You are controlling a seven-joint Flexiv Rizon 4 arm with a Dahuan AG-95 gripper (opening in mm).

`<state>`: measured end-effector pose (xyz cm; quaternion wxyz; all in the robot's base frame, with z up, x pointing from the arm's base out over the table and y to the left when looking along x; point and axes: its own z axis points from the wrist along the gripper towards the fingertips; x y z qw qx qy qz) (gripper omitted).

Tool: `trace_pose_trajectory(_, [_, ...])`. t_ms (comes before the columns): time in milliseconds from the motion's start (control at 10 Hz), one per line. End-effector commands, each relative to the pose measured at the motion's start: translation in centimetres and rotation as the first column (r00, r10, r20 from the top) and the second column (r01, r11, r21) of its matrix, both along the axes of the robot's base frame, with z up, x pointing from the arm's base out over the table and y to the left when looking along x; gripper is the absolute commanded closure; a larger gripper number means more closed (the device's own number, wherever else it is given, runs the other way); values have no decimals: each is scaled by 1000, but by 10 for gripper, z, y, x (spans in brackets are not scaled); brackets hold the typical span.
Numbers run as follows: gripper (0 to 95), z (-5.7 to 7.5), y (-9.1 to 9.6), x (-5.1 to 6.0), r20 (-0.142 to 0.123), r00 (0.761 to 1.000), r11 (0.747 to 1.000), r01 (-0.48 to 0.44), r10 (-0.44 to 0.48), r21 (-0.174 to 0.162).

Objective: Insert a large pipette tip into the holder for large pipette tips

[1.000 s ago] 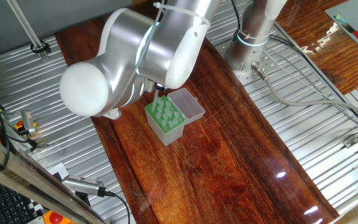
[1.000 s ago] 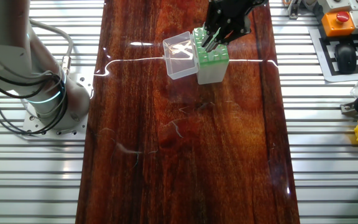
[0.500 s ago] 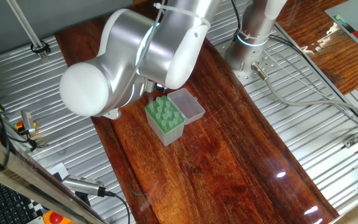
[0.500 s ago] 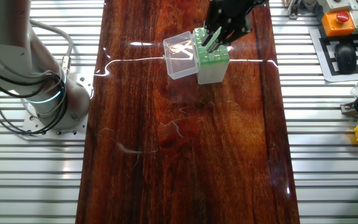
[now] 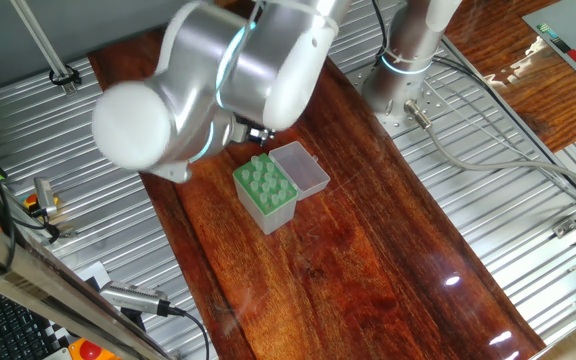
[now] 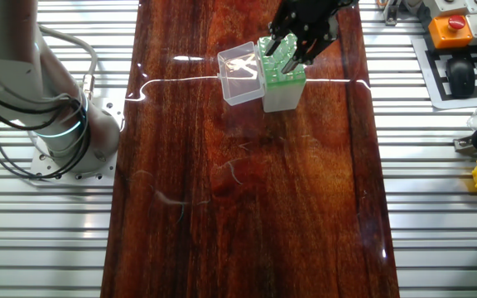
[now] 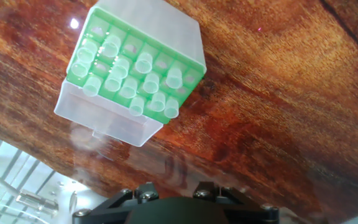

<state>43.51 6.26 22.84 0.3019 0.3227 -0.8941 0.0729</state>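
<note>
In one fixed view the bulky arm housing (image 5: pixel 208 85) hides most of the gripper, with the green pipette tip holder (image 5: pixel 265 192) upright on the wooden table (image 5: pixel 368 260), its clear lid (image 5: pixel 301 168) hinged open beside it. In the other fixed view the gripper (image 6: pixel 292 45) hovers above the holder (image 6: pixel 281 79), fingers spread, nothing between them. The hand view shows many pipette tips (image 7: pixel 143 63) seated vertically in the holder (image 7: pixel 166 37), wide ends up, fingertips cut off.

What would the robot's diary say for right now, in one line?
gripper: above holder | tips: seated in holder | lid: open | gripper state: unclear
</note>
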Motion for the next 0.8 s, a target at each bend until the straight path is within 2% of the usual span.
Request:
trace_pose_trajectory(100, [570,1,-9,-3,52,999,999,-4,1,51])
trace_pose_trajectory(300, [570,1,-24,-12,103,995,994,-8,-3,105])
trace_pose_trajectory(600, [570,3,-41,-21,171,985,989,-15,-11,149])
trace_pose_trajectory(800, [570,3,-49,-26,229,973,982,-24,-19,185])
